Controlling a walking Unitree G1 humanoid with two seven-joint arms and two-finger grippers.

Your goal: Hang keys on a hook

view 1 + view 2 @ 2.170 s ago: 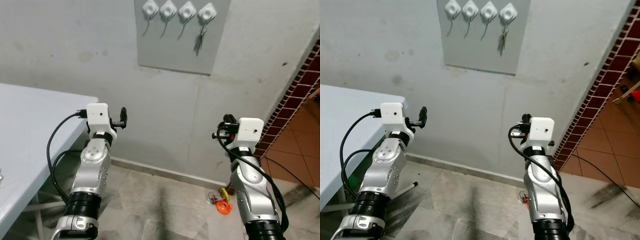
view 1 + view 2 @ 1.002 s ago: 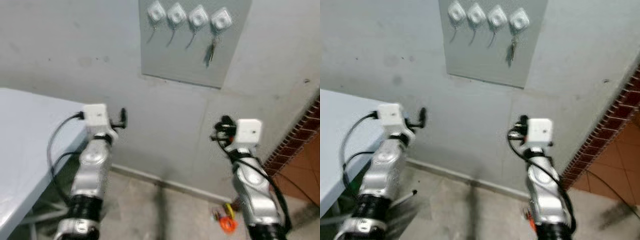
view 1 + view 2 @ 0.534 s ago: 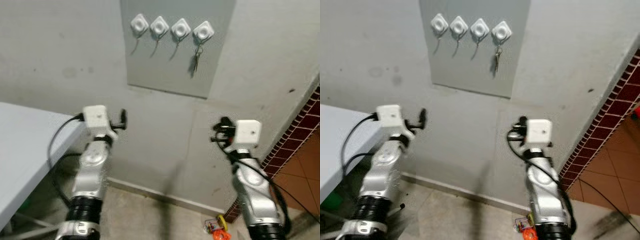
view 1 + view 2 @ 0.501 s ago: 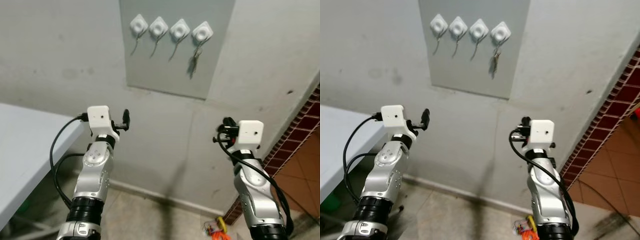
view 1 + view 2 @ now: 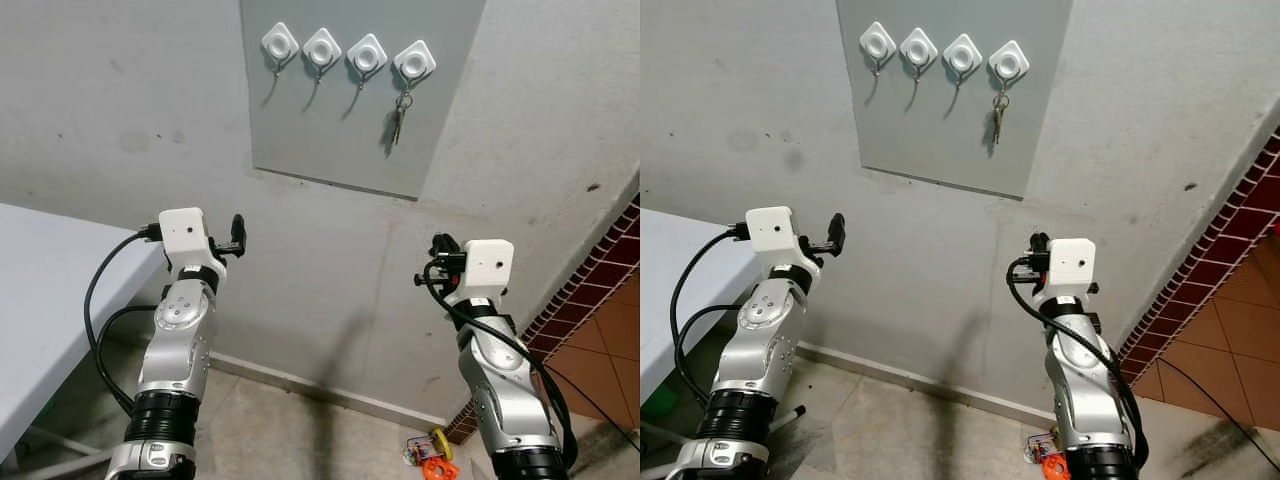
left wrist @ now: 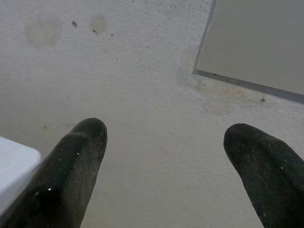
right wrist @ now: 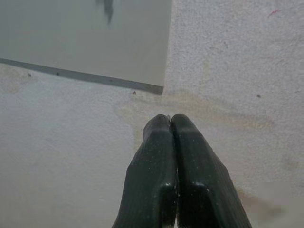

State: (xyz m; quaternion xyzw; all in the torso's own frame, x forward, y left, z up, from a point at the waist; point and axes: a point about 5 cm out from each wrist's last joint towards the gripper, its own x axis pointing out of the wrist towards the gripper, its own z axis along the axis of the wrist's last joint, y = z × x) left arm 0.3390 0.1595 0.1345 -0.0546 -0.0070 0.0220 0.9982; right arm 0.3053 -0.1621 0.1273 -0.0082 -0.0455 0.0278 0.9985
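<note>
I judged the hanging step still to be done: the keys (image 5: 397, 118) dangled from the rightmost hook (image 5: 413, 63) of four on the grey board (image 5: 345, 140), high on the wall and well above both arms. My right gripper (image 7: 172, 124) was raised in front of the wall below the board's lower corner, its jaws pressed together with nothing between them. My left gripper (image 6: 164, 142) was up beside the edge of the white tabletop (image 5: 50, 290), facing bare wall, its jaws wide apart and empty. The other three hooks carried nothing. As I saw it, the keys were still to be grasped; the next move called for raising the right gripper to the keys on the hook.
</note>
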